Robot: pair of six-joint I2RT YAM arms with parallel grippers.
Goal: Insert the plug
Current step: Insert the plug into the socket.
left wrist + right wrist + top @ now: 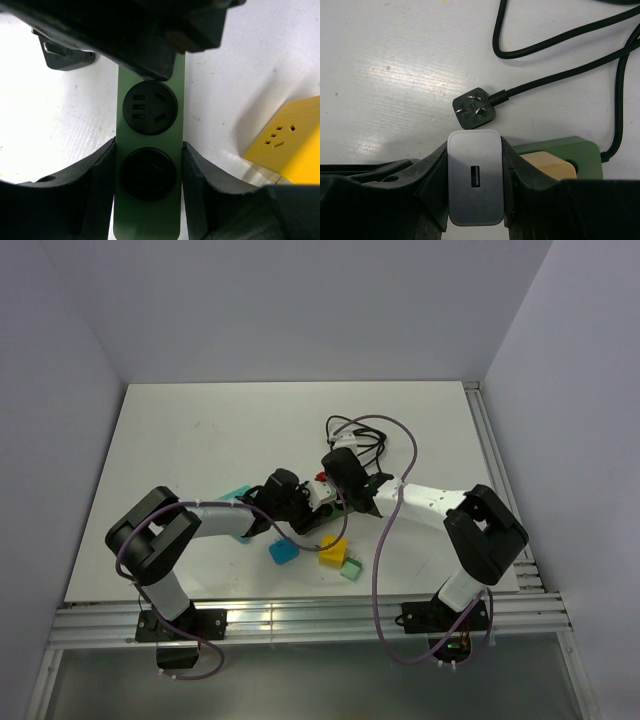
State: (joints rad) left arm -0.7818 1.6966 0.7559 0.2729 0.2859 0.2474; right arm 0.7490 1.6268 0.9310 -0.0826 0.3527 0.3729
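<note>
From above, the left gripper (300,498) and right gripper (345,488) met nose to nose in the middle of the table (200,430), apparently so one could steady the socket while the other brought the plug. A yellow cube (333,552) lay near them, untouched.

In the left wrist view, the fingers (95,185) were clamped on both sides of the green strip (148,220), likely to stop it sliding under a push. Its upper socket (150,107) and lower socket (148,173) were both empty.

In the right wrist view, the right gripper was clamped on the white plug (474,175), held near the strip's end and not yet inserted. A black plug (475,107) on its cable (555,82) lay loose on the table beyond.
</note>
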